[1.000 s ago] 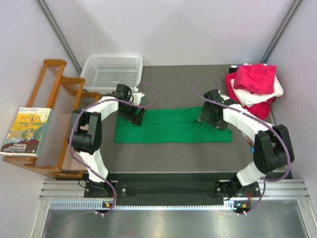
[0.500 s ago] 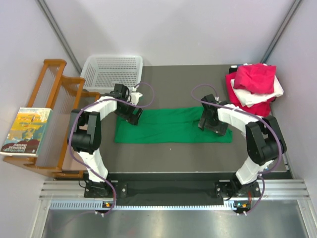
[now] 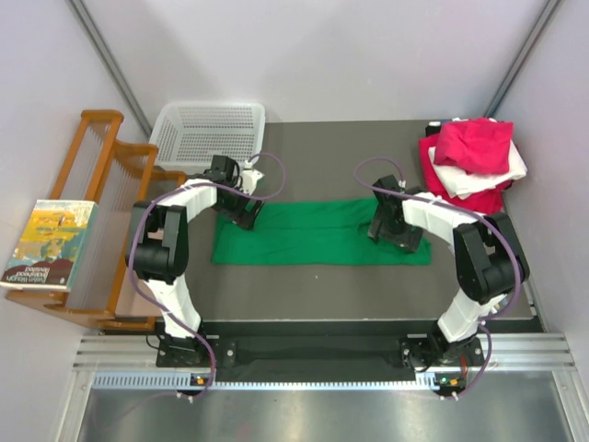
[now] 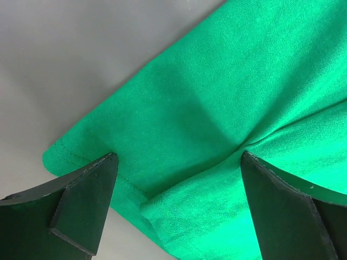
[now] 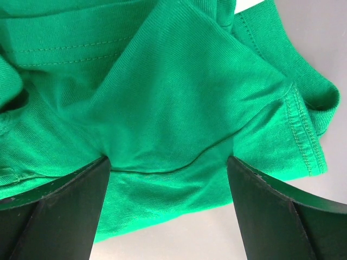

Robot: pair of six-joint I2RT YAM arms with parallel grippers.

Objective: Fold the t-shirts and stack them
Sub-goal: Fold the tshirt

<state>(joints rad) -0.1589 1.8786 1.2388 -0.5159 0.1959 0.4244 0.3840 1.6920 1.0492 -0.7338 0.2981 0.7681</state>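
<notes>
Over the last second we have drawn our right elbow in and settled the right gripper (image 3: 393, 226) on the right end of the green shirt (image 3: 322, 235), while the left gripper (image 3: 239, 212) edged onto its far left corner. Both stand spread wide, fingertips pressing cloth that bunches between them, nothing pinched yet. The shirt lies as a long band across the middle of the table (image 3: 322, 157). We judge the next fold needs both to close together and lift evenly.

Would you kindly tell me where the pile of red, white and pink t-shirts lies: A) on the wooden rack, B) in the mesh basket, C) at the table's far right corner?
C: the pile of t-shirts lies at the far right corner of the table, well apart from the white mesh basket.
</notes>
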